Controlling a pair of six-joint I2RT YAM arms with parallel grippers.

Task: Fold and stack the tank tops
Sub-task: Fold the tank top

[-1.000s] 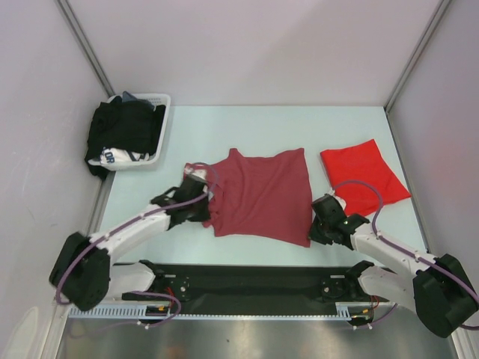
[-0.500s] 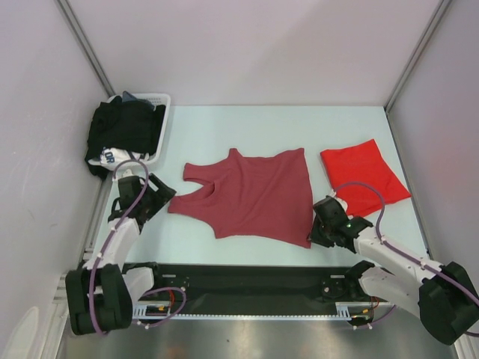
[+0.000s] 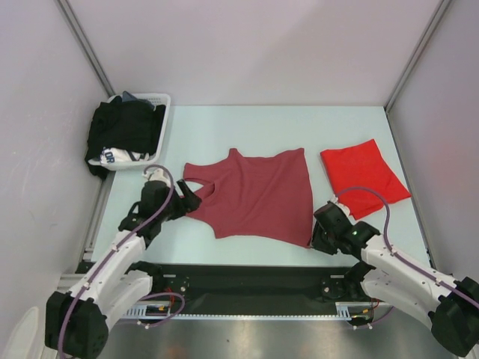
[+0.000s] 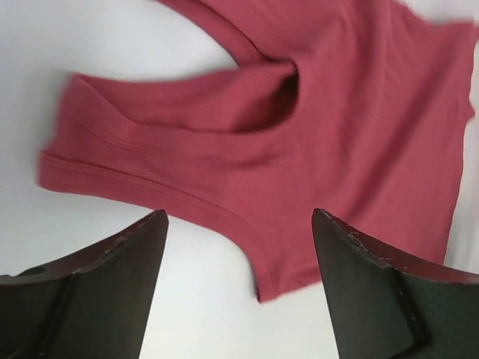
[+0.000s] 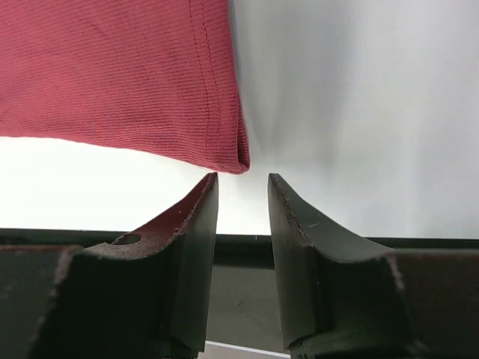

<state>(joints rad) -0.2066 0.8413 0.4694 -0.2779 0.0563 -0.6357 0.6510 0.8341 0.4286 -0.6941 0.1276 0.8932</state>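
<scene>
The maroon tank top lies spread flat in the middle of the table, straps to the left. The bright red tank top lies folded to its right. My left gripper is open just short of the near strap; in the left wrist view that strap and armhole edge lie ahead of the gripper, with nothing between its fingers. My right gripper sits at the top's near right corner. Its jaws stand narrowly open, and the hem corner lies just beyond the tips, not held.
A white basket at the back left holds black garments and a white lettered cloth. The black base rail runs along the near edge. Side walls close in on the left and right.
Both grippers opened and let go of the maroon top. The left arm swung out to the left, then came back toward the strap. The right gripper backed slightly off the corner.
</scene>
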